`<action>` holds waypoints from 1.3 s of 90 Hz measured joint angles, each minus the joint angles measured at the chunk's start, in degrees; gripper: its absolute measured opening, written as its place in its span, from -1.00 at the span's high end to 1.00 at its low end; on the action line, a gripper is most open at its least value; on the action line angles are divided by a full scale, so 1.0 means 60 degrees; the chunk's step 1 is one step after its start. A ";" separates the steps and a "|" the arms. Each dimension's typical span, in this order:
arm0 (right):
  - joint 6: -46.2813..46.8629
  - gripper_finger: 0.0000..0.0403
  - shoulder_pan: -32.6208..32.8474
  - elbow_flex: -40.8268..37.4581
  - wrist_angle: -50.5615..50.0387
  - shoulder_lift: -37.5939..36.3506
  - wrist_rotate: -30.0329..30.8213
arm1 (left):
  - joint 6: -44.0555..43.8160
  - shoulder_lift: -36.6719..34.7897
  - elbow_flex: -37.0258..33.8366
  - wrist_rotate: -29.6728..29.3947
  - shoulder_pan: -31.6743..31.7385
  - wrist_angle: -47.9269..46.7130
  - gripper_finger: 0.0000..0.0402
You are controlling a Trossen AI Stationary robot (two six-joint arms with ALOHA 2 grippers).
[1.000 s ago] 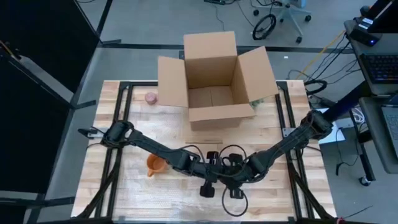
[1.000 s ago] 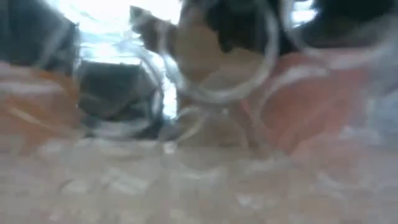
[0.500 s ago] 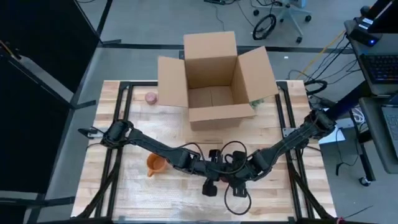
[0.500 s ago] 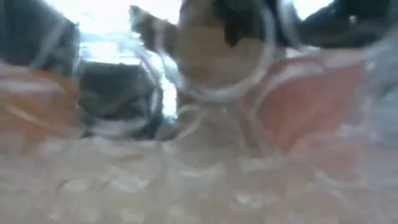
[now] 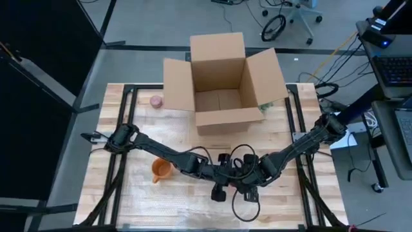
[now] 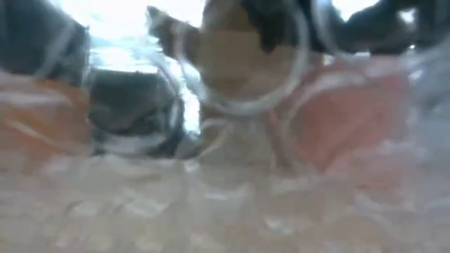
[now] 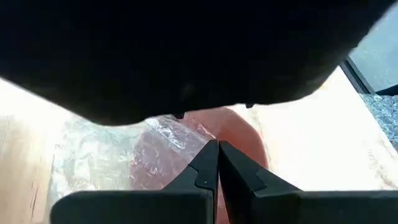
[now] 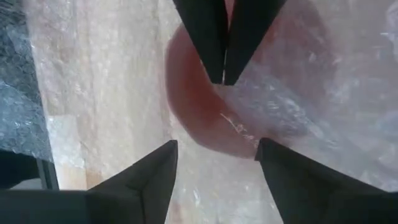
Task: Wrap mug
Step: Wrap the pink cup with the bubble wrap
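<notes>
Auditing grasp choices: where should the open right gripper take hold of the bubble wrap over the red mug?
Probably the raised, crumpled fold of bubble wrap draped over the red mug, beside the shut left gripper. The right gripper hangs open right above it, so a straight descent suits; elsewhere the sheet lies flat, offering nothing to pinch.

Mug (image 8: 205, 112) half-veiled by bubble wrap (image 8: 323, 99) — low view a blur.
</notes>
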 joint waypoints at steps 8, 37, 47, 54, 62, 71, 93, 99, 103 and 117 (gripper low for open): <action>-0.0054 -0.06 -0.0004 0.0000 0.0124 0.0004 -0.0007 | 0.0004 -0.0060 0.0000 0.0004 -0.0076 0.0026 1.00; -0.0215 -0.06 0.0023 0.0009 0.0452 0.0000 0.0162 | 0.0537 -0.0877 -0.0127 -0.0517 -0.0390 0.0231 1.00; -0.0207 -0.06 0.0022 0.0011 0.0400 0.0006 0.0117 | 0.0535 -0.0940 -0.0111 -0.0644 -0.0448 0.0187 1.00; -0.0196 -0.06 0.0015 0.0011 0.0396 0.0000 0.0120 | 0.0535 -0.0940 -0.0109 -0.0796 -0.0477 0.0250 1.00; -0.0135 -0.05 0.0022 0.0064 0.0318 -0.0004 0.0078 | 0.0535 -0.0930 -0.0101 -0.0856 -0.0497 0.0306 1.00; -0.0084 -0.05 0.0099 0.0307 0.0313 -0.0022 0.0019 | 0.0652 -0.0903 -0.0088 -0.1102 -0.0493 0.0388 1.00; -0.0292 -0.05 0.0151 0.0509 0.0314 0.0040 -0.0108 | 0.0506 -0.0347 -0.0013 -0.0828 -0.0223 0.0543 1.00; -0.0248 -0.05 0.0225 0.0510 0.0217 0.0057 -0.0073 | 0.0528 -0.0299 0.0000 -0.0788 -0.0209 0.0516 1.00; -0.0247 -0.05 0.0226 0.0510 0.0278 0.0074 -0.0055 | 0.0508 -0.0295 -0.0007 -0.0728 -0.0207 0.0438 1.00; 0.0046 -0.05 0.0267 0.0510 0.0266 0.0068 -0.0091 | 0.0464 -0.0284 -0.0018 -0.0583 -0.0193 0.0258 1.00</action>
